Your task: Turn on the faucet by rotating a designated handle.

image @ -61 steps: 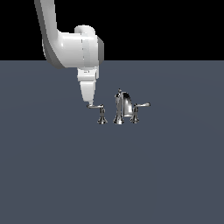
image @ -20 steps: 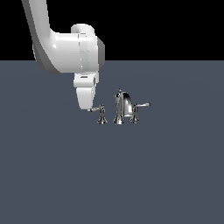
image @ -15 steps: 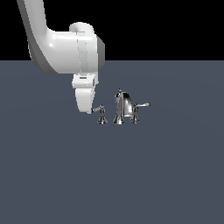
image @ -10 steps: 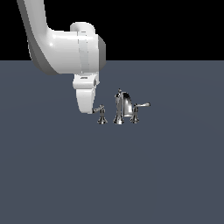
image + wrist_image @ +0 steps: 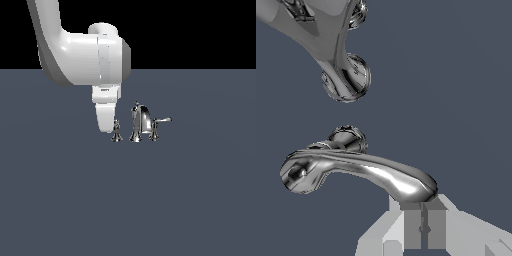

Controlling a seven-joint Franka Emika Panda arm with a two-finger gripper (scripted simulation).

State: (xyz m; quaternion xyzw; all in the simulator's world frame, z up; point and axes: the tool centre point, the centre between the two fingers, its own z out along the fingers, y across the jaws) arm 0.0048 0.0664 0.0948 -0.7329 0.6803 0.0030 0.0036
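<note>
Right now the gripper [image 5: 107, 127] is sitting just left of centre in the exterior view, pressed low beside the handle [image 5: 116, 131], the lever standing apart from the spout on the faucet [image 5: 141, 124]. Seen from the wrist, the handle [image 5: 358, 172] is lying crosswise with its tip right against the fingers [image 5: 412, 227], which are looking pinched together with nothing between them. That placement is suggesting a sideways push on the lever's end, where leverage is best, rather than a grasp. The floor [image 5: 190, 200] is carrying everything.
</note>
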